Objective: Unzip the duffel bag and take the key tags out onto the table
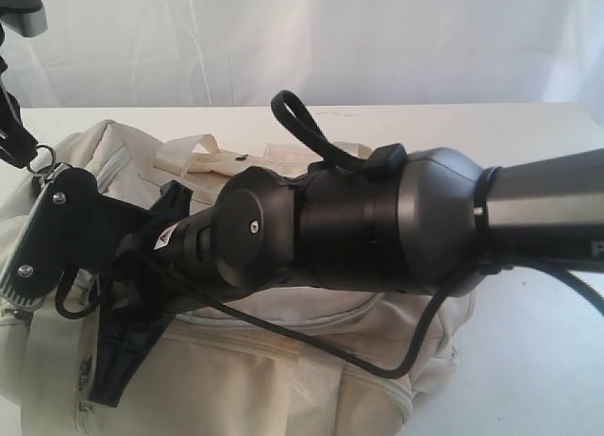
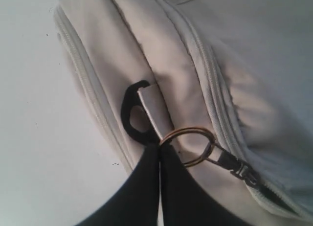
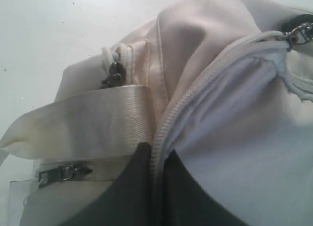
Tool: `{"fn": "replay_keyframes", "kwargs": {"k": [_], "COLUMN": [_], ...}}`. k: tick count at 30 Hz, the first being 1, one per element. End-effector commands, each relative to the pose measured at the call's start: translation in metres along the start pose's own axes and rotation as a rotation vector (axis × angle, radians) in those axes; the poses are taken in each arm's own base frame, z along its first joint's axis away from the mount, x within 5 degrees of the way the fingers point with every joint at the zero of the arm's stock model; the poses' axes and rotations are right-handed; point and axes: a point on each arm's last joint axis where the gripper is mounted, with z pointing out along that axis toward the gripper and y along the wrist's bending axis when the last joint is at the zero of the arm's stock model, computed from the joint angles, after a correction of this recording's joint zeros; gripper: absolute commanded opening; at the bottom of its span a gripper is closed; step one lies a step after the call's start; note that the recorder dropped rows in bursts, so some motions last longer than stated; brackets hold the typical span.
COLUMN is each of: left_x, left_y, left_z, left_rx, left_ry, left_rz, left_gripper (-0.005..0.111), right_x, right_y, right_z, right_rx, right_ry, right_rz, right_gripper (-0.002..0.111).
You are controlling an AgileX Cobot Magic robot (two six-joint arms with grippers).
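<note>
Right arm [image 1: 377, 219] fills view. Left pincer [image 2: 160, 146] clamped on ring [image 2: 188, 145]; right pincer [image 3: 156, 160] clamped on zipper [image 3: 195, 94] seam. Bag [image 1: 283, 370] zipped; next, drag pull along.

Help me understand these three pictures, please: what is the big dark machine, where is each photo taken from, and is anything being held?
The dark bulk across the outside picture is one arm of a two-armed robot, seen very close. It reaches over a cream duffel bag lying on a white table. The other two pictures come from small cameras on the arms' wrists, looking down past each gripper's black fingers.

In the left wrist picture, the left gripper is closed on a metal ring clipped to the bag's zipper pull, beside a black D-ring. In the right wrist picture, the right gripper pinches the bag's fabric along its zipper seam, next to a shiny white strap. The key tags are not visible in any picture.
</note>
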Motion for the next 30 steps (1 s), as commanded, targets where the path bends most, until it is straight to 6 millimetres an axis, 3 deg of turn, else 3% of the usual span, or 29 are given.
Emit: {"fn": "replay_keyframes", "kwargs": {"k": [1, 7, 20, 30], "left_x": [-0.012, -0.032, -0.070, -0.102], "left_y": [0.009, 0.013, 0.036, 0.059], "left_z": [0.001, 0.000, 0.018, 0.058], "left_rx": [-0.020, 0.015, 0.011, 0.001], "left_ry": [-0.020, -0.102, -0.123, -0.140], "left_rz": [0.010, 0.053, 0.070, 0.062], "left_gripper": [0.000, 0.000, 0.000, 0.000], "right_x": [0.005, 0.006, 0.012, 0.013], "right_y": [0.008, 0.010, 0.011, 0.012], "right_z": [0.000, 0.001, 0.009, 0.009], "right_rx": [-0.068, -0.085, -0.094, -0.100], "right_ry": [0.036, 0.049, 0.073, 0.077], "right_rz": [0.029, 0.057, 0.082, 0.079], "right_gripper": [0.000, 0.000, 0.000, 0.000]}}
